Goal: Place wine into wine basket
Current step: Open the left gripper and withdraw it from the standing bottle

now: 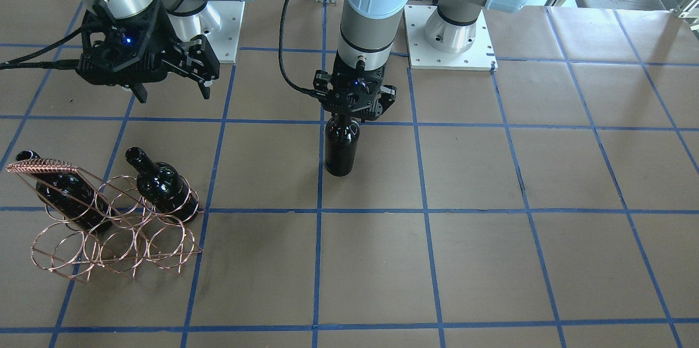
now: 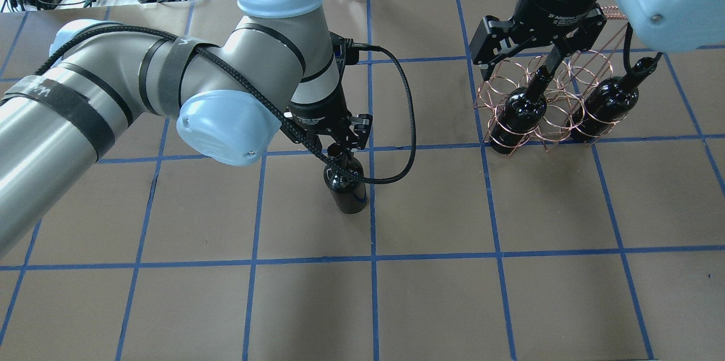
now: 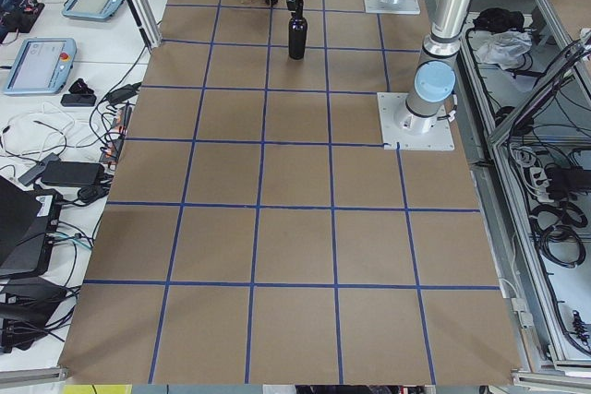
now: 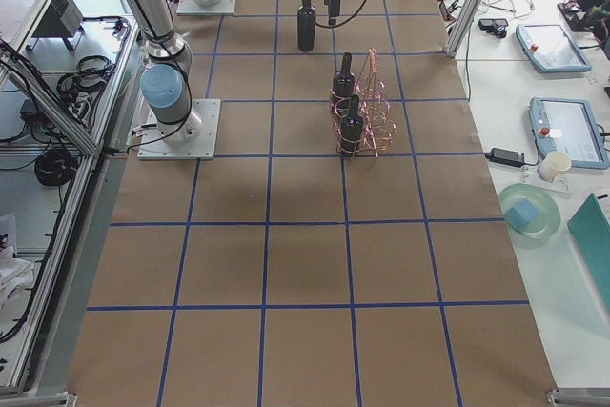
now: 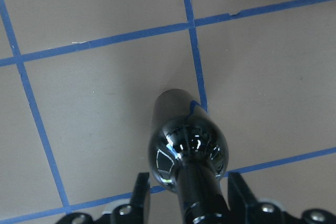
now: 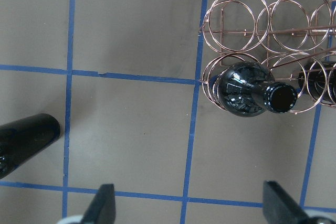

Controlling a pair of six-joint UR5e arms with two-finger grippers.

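Opening cleanly off the neck looks like the key to this step. The glossy near-black glass wine bottle (image 1: 341,146) stands upright on the brown-paper bench (image 1: 491,260), directly beneath the left hand (image 5: 188,195). That hand's fingers (image 5: 140,198) straddle the neck with a sliver of gap on either side and no longer grip it. The pads would best seat just under the lipped mouth so the smooth glass cannot slip, and the lift should go straight up before any sideways travel. The copper thin-wire basket of round rings (image 1: 117,239) sits well apart from that hand, below the right hand (image 1: 175,94), which is spread wide and empty. Two matching dark bottles (image 1: 161,184) already stand in it, and several rings remain free.
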